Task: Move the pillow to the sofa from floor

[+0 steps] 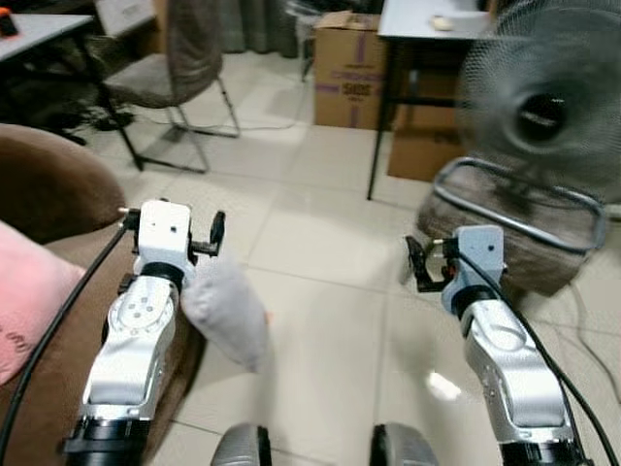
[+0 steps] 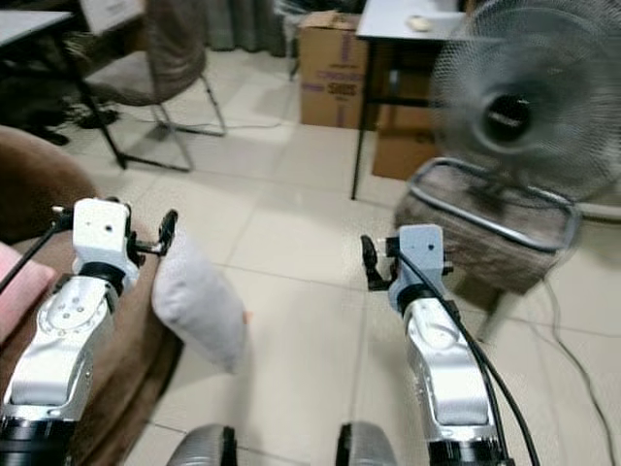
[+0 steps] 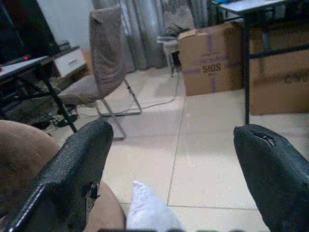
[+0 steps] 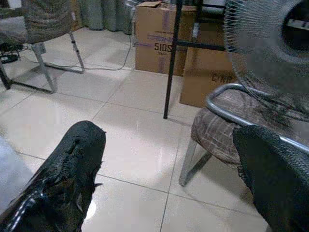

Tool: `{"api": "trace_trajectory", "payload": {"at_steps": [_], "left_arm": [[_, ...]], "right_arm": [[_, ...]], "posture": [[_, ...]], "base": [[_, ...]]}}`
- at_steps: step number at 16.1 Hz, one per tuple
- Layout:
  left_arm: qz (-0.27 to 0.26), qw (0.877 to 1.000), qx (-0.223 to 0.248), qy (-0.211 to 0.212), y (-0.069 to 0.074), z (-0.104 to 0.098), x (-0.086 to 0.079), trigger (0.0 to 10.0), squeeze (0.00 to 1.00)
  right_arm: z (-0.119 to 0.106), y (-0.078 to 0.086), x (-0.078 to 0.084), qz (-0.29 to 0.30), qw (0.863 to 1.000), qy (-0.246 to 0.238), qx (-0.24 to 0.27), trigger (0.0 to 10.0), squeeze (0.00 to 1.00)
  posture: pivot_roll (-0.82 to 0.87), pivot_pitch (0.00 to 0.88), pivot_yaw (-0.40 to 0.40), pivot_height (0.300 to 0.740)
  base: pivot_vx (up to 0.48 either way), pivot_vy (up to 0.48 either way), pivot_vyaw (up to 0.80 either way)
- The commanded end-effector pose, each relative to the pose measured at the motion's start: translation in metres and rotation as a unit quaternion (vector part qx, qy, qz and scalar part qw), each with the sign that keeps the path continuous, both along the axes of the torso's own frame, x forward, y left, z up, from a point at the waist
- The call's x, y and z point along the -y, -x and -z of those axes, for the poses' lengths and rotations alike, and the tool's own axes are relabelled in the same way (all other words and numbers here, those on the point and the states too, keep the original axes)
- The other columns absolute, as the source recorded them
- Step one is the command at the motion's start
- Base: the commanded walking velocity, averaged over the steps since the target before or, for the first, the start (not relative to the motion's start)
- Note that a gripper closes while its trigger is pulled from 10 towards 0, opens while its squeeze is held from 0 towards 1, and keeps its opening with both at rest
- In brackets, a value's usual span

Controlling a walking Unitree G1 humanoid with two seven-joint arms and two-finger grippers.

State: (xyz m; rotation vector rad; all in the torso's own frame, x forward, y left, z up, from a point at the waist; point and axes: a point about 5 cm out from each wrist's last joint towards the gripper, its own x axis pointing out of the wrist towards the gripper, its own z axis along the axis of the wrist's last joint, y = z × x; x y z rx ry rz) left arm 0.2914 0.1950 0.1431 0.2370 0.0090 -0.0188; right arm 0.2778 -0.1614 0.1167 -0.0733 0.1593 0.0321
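Left gripper: (image 1: 215, 236) raised just over the pillow's top end; fingers spread wide in the wrist view, holding nothing.
Right gripper: (image 2: 370, 262) held over bare tile, well apart from the pillow; fingers wide, empty.
Pillow: (image 1: 228, 309) pale grey, propped on one end against the front of the brown sofa (image 1: 44, 180), lower corner at the floor (image 1: 320, 243).
Handling (judgement): light, soft, yields under pressure; fabric likely grips well, not fragile.
Hold point (judgement): pinch the upper corner or edge nearest the left gripper.
Sofa seat: pink cushion (image 1: 29, 296) already there.
Beyond: fan (image 1: 548, 112), chair (image 1: 179, 68), cardboard box (image 1: 349, 68).
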Motion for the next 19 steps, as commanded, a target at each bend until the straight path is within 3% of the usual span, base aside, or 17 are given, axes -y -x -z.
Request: {"api": "trace_trajectory", "payload": {"at_steps": [1,6,10,19], "left_arm": [[0.001,1.000,0.002,-0.006,-0.0009,-0.0016,-0.0038,10.0,0.09],[0.005,1.000,0.008,0.006,-0.0015,-0.0037,-0.0035,10.0,0.11],[0.003,1.000,0.010,0.011,-0.0016,-0.0040,-0.0051,10.0,0.11],[0.005,1.000,0.005,0.015,-0.0008,-0.0018,-0.0049,10.0,0.11]], "right_arm": [[-0.0037,-0.0002,-0.0050,-0.006,1.000,0.002,0.010,10.0,0.00],[-0.0039,-0.0023,-0.0039,-0.006,1.000,0.010,0.009,10.0,0.00],[-0.0056,-0.0050,-0.0045,-0.009,1.000,0.017,0.010,10.0,0.00],[-0.0036,-0.0047,-0.0033,-0.001,1.000,0.011,0.006,10.0,0.00]], "posture": [[-0.10,0.000,0.064,0.661],[-0.09,0.000,0.060,0.661],[-0.09,0.000,0.053,0.661],[-0.09,0.000,0.055,0.661]], "base": [[0.000,0.000,0.00],[0.268,0.000,0.00],[0.427,0.000,0.40],[0.440,0.000,0.00]]}}
